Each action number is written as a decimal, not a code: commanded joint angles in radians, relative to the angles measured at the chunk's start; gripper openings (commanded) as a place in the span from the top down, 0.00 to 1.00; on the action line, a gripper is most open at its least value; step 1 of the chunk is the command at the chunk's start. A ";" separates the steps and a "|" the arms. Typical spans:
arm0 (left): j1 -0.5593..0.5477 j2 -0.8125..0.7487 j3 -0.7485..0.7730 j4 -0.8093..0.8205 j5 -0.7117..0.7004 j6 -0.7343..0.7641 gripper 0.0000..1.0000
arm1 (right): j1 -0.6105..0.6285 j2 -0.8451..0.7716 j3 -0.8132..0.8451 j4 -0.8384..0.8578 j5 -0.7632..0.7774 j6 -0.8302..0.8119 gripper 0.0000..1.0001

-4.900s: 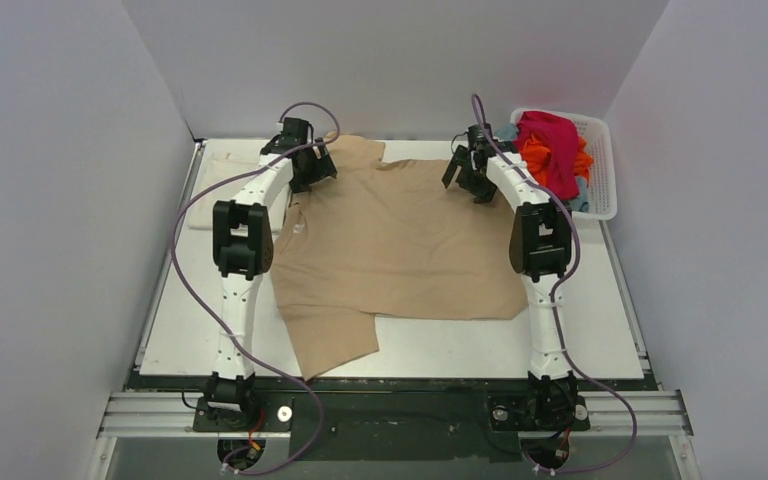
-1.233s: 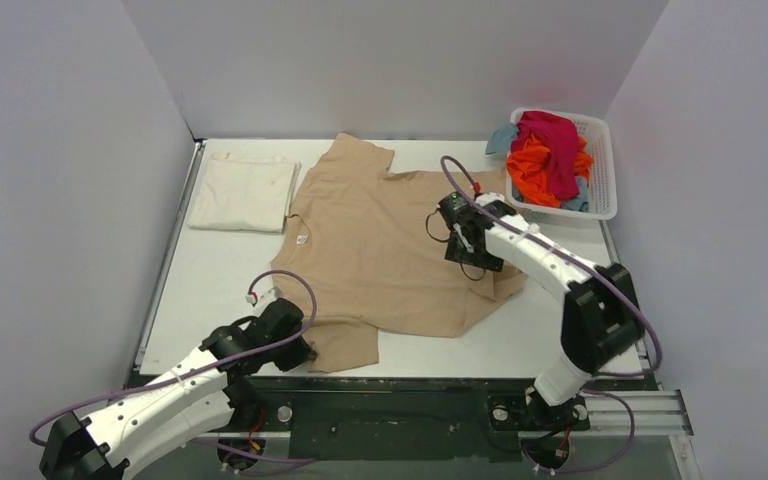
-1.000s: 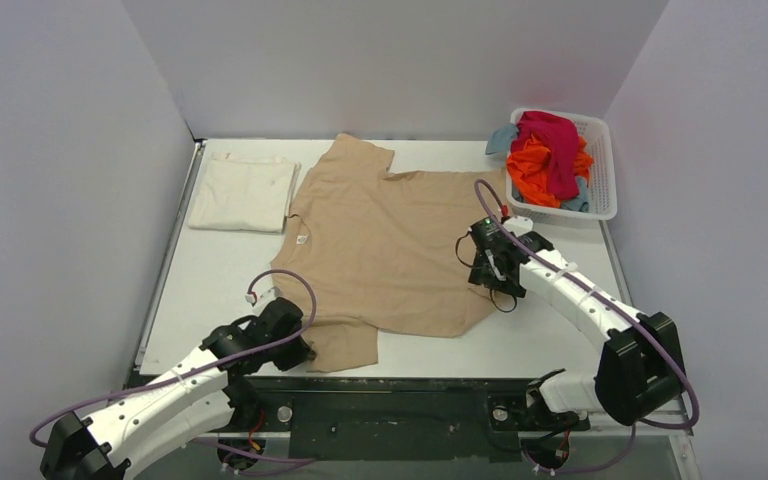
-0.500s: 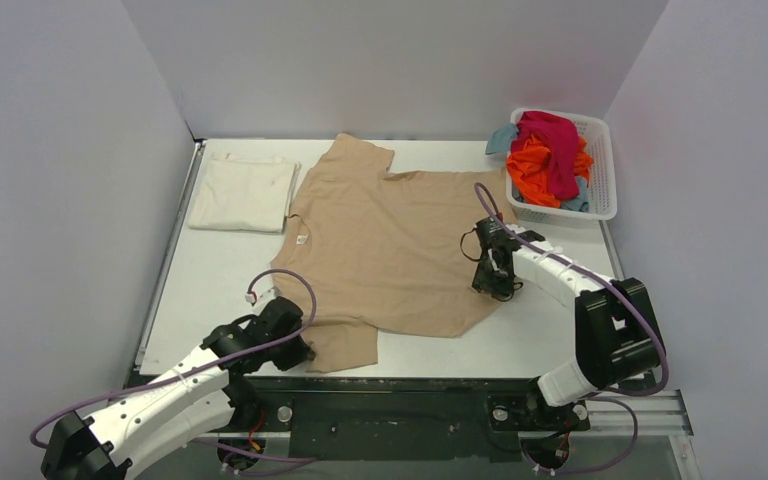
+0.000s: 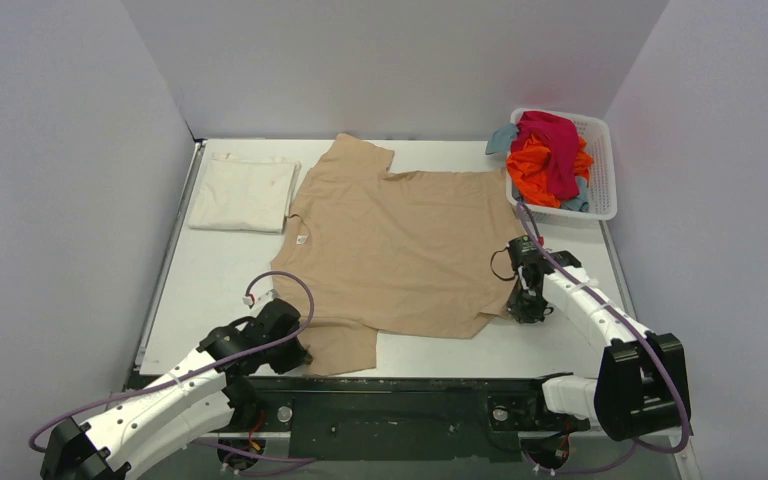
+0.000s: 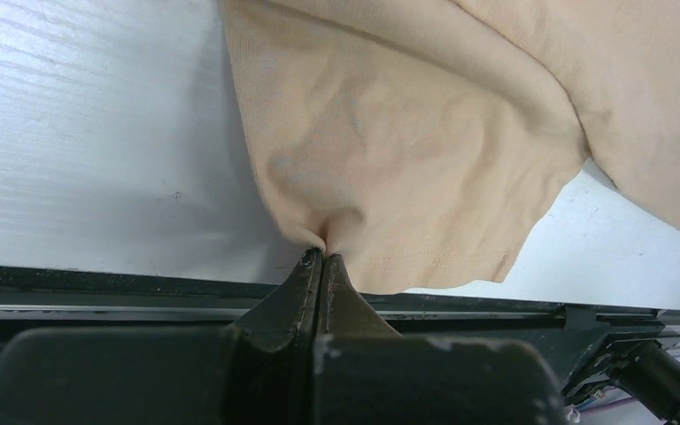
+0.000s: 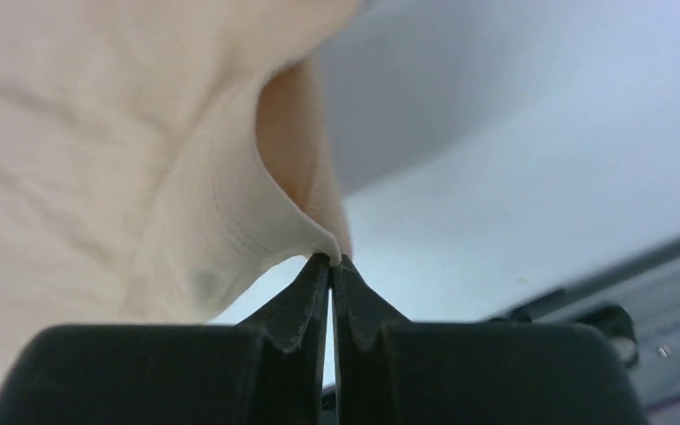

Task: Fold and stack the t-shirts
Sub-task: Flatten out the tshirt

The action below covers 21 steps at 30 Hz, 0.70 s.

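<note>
My left gripper [image 6: 319, 257] is closed tight on the near sleeve of the tan t-shirt [image 5: 400, 250]. My right gripper [image 7: 332, 258] is pinched on its hem corner. I think this is to pull the cloth flat before folding. The shirt lies spread on the white table [image 5: 210, 290], between a folded cream t-shirt [image 5: 243, 193] and the basket [image 5: 608, 180] with coloured t-shirts [image 5: 550, 150]. Plain grey walls [image 5: 390, 60] are around.

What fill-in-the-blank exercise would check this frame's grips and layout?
The left gripper pinches the tan t-shirt by its near ____.
The right gripper is ____ on that shirt's hem.
In the top view, the folded cream-white t-shirt lies ____ of the tan one.
The white mesh basket stands at the table's far ____ corner.
Missing: sleeve; shut; left; right.
</note>
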 commanded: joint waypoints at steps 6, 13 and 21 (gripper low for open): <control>0.010 -0.025 0.072 -0.117 0.023 0.028 1.00 | -0.078 -0.120 -0.033 -0.433 0.123 0.124 0.81; 0.019 -0.002 0.075 -0.098 0.026 0.041 1.00 | -0.100 -0.128 0.113 -0.659 0.423 0.191 0.70; 0.027 0.000 0.063 -0.071 0.043 0.063 1.00 | -0.106 -0.361 -0.084 -0.170 -0.132 0.182 0.48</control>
